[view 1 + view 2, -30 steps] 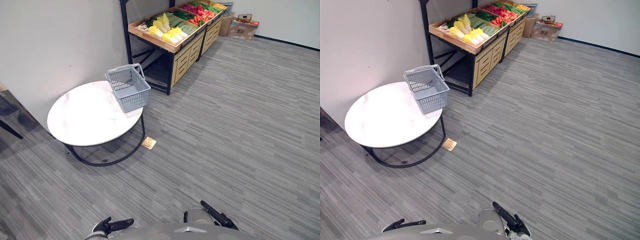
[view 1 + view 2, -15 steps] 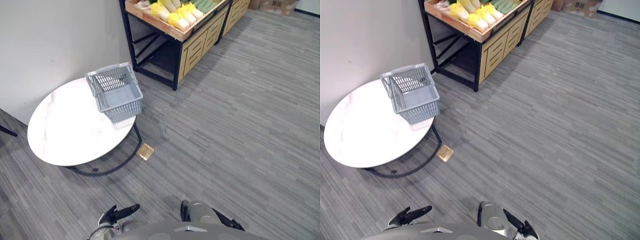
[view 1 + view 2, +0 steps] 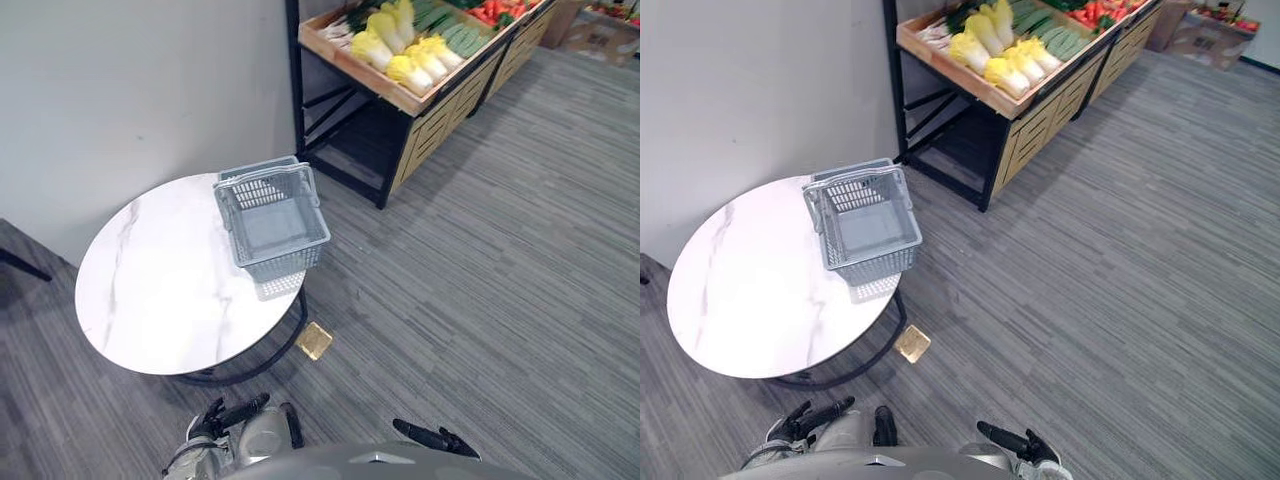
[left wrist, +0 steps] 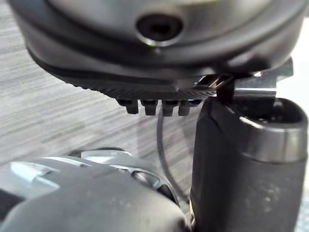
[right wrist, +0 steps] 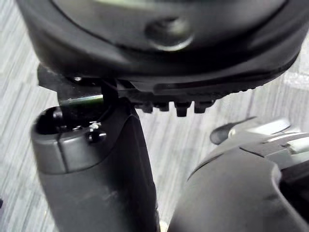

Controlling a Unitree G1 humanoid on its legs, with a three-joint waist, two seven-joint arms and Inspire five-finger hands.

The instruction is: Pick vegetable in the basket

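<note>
1 basket (image 3: pixel 285 258), 1 rnd table (image 3: pixel 150 300), 1 veg stand (image 3: pixel 430 125) (several cabbages (image 3: pixel 380 30)).

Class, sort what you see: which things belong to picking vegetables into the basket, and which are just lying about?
Belongs to the job:
grey plastic basket, empty, on the round marble table
napa cabbages on the wooden produce stand

Just lying about:
brass floor plate by the table's base
cardboard box beyond the stand

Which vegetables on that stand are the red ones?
The heap at the stand's far end, past the green vegetables and the pale yellow cabbages.
</note>
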